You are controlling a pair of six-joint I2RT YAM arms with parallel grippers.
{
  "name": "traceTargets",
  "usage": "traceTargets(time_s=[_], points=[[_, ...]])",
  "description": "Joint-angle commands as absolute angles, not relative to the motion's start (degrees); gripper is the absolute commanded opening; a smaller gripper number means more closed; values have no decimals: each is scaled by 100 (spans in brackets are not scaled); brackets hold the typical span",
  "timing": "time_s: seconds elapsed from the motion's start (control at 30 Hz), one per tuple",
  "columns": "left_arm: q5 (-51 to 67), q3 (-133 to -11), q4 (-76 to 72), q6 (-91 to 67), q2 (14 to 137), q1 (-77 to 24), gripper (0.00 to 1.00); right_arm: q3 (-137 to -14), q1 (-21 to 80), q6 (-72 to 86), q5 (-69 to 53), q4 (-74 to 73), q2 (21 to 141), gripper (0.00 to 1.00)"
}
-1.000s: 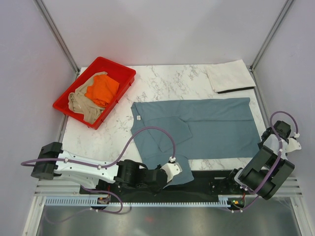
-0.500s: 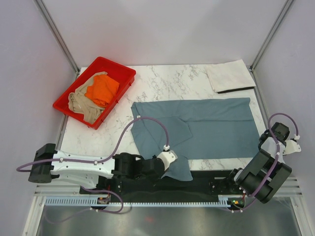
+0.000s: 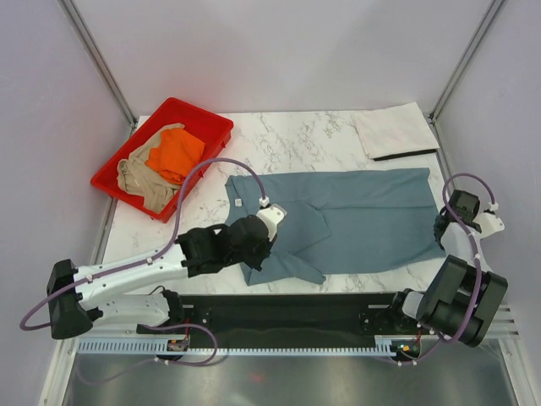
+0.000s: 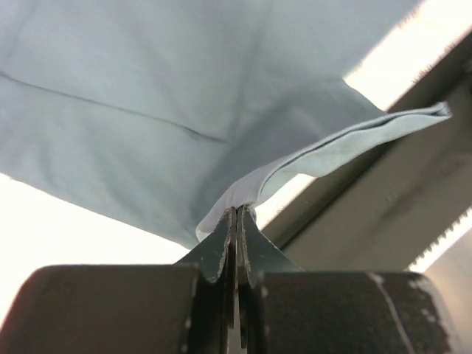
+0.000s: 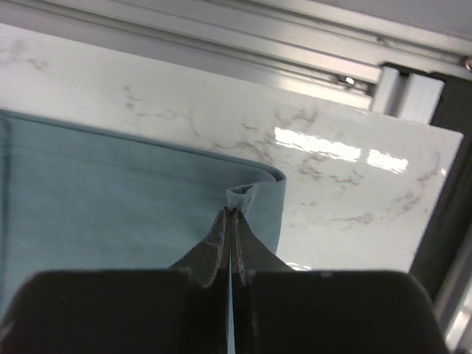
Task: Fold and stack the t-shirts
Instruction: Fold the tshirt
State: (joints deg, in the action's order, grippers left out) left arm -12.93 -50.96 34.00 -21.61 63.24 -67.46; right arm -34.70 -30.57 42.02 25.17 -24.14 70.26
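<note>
While both pincers are clamped on cloth, the slate blue-grey t-shirt (image 3: 372, 211) lies spread across the middle of the marble table (image 3: 296, 139). Its far edge is straight and flat, and its right edge stops just short of the table's right rim. The left gripper (image 4: 237, 214) has its jaws closed on a doubled edge of that shirt and holds it raised over the shirt's left part, so cloth folds back beneath it. It may be the near hem, though the blurred wrist view does not settle which edge this is. The right gripper (image 5: 231, 214) is pinched tight on the shirt's near right corner, where the hem curls up a little. Bare marble lies beyond it, out to the metal frame rail (image 5: 221, 37). Open marble runs along the far side, between the red tray (image 3: 216, 127) at far left and the folded pale off-white t-shirt (image 3: 393, 128) in the far right corner. Inside the tray the bright orange t-shirt (image 3: 175, 152) lies crumpled partly on the tan-beige t-shirt (image 3: 139, 182). More bare table shows at near left, between the tray and the table's near edge.
</note>
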Motion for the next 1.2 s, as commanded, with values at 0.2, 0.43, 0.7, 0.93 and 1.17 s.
traceTargets(time_s=[0.2, 0.43, 0.7, 0.93, 1.17], points=[[-1029, -6283, 3384, -871, 7048, -5039, 2, -4438, -2857, 4078, 2857, -2180, 8024, 0], [-773, -6794, 3375, -554, 7576, -4210, 2, -5027, -2602, 4061, 2742, -2188, 8279, 0], [-686, -7198, 3357, -229, 7963, -3718, 2, -5352, -2320, 4087, 2812, -2145, 8771, 0], [-624, -7383, 3366, -114, 8086, -3507, 2, -5616, -2312, 4078, 2839, -2145, 8824, 0], [-615, -7506, 3349, -9, 8358, -3287, 2, -5862, -2312, 4122, 2690, -2075, 9175, 0]])
